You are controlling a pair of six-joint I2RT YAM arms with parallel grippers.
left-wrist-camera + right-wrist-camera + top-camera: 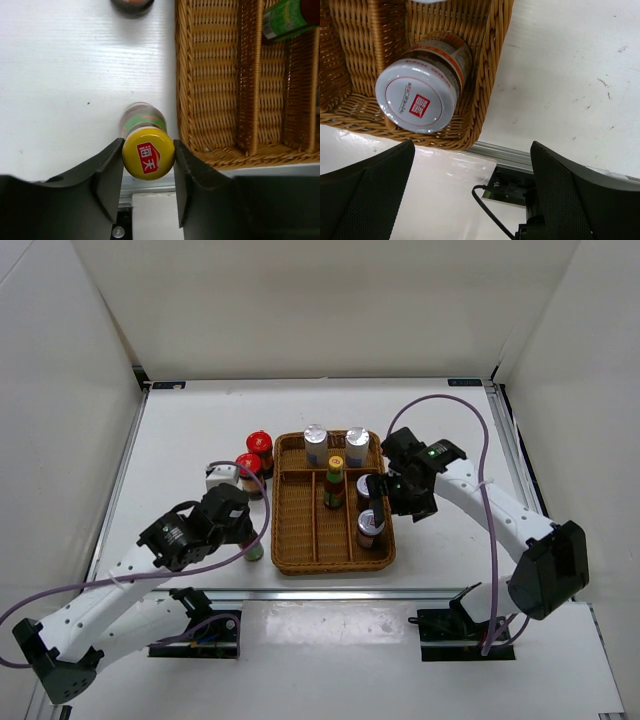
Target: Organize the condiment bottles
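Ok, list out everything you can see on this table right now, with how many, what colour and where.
wicker tray: one, brown, middle of the white table.
silver-capped shakers: four, two in the tray's back compartment, two in its right lane, the farther one partly hidden.
yellow-capped bottles: two, green-labelled; one in the middle lane, one held outside the tray's left front corner.
red-capped jars: two, dark, on the table left of the tray's back corner.
left gripper: black, shut on a yellow-capped bottle.
right gripper: black, open, above the right lane's near shaker.
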